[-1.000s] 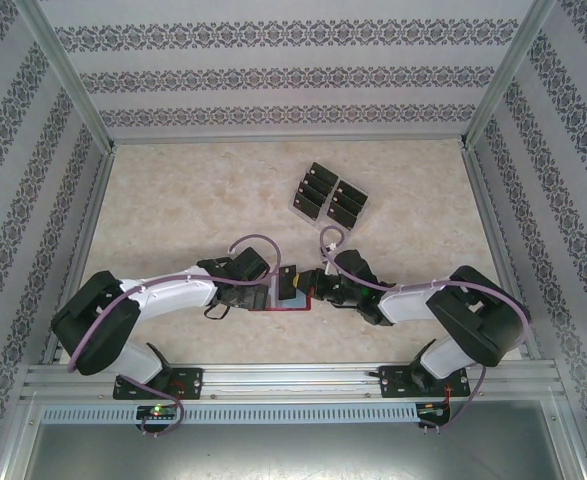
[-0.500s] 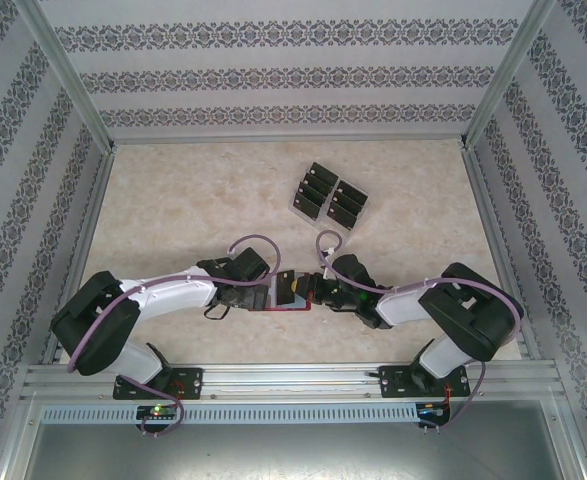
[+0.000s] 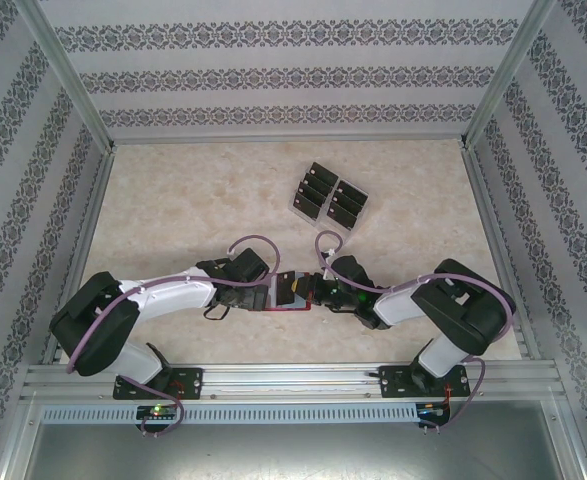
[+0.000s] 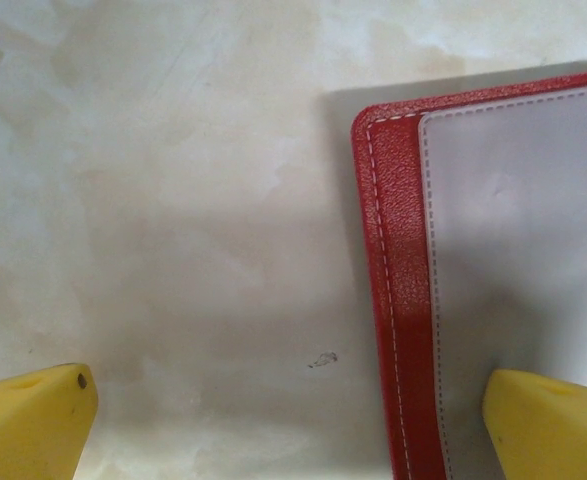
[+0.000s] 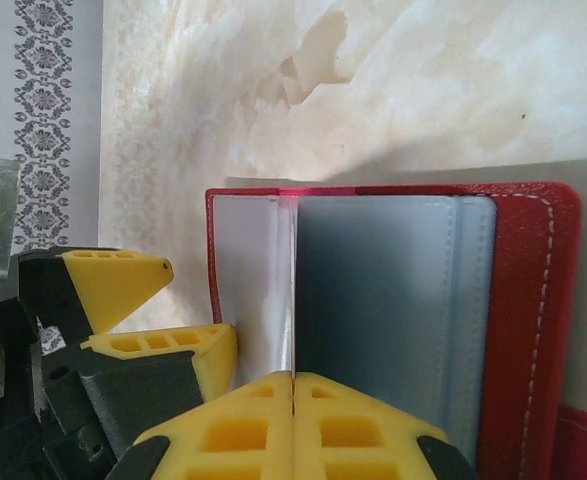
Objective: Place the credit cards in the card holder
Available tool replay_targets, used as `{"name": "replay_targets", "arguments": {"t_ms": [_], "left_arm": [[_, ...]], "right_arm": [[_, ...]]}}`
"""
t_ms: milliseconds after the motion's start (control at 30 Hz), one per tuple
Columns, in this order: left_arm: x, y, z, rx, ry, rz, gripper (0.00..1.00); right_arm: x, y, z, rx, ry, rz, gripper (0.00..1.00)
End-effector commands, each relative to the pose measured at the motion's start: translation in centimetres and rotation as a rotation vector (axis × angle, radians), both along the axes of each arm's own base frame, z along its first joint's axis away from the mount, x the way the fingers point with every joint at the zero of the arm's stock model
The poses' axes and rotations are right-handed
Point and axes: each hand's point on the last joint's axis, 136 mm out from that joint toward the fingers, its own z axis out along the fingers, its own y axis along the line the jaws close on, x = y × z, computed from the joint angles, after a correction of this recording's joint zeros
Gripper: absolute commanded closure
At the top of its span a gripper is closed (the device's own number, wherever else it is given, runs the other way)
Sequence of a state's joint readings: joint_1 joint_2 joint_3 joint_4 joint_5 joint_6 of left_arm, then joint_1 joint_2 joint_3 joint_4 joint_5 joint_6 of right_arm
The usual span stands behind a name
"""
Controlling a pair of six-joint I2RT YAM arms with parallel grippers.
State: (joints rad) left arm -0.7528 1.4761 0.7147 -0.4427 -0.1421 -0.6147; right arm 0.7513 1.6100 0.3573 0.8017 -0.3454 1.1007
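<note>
The red card holder (image 3: 291, 304) lies open on the table between the two arms, its grey-blue inside (image 5: 393, 300) facing up. My right gripper (image 5: 293, 378) is shut on a thin credit card (image 5: 293, 290), seen edge-on and standing over the fold between the pale left pocket and the grey-blue pocket. My left gripper (image 4: 293, 430) is open at the holder's left corner (image 4: 403, 300). One yellow finger (image 4: 553, 420) rests on the pale inside panel and the other (image 4: 33, 420) is over bare table. In the top view the two grippers (image 3: 263, 293) (image 3: 315, 290) meet over the holder.
Several more black credit cards (image 3: 328, 195) stand in a clear slotted stand (image 3: 301, 212) at the table's back middle. Patterned walls and metal rails (image 3: 273, 375) enclose the marble table. The left gripper's fingers (image 5: 123, 285) sit close beside my right fingers.
The right gripper has barely moved with the card, and was already over the holder's open inside. The left arm has stayed put.
</note>
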Motion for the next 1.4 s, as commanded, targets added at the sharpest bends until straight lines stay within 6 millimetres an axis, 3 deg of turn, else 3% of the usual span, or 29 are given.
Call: {"name": "replay_targets", "arguments": {"t_ms": [0,567,1067,1367], "left_arm": [[-1.3,1.4,-1.1,0.056,0.034,0.008,0.00],[-1.3,1.3,-1.3,0.051,0.039,0.009,0.00],[-1.4,1.3,-1.2,0.051,0.038,0.007,0.00],[-1.3,1.2,-1.5,0.052,0.043,0.009,0.00]], "right_arm": [[-0.3,0.3,-0.5,0.009,0.015,-0.001,1.00],[-0.5,0.5,-1.3,0.017,0.051,-0.003,1.00],[0.1,-2.3,-2.3,-0.025,0.055,-0.075,1.00],[0.1,-1.2,-2.0,-0.010,0.057,-0.029,1.00]]}}
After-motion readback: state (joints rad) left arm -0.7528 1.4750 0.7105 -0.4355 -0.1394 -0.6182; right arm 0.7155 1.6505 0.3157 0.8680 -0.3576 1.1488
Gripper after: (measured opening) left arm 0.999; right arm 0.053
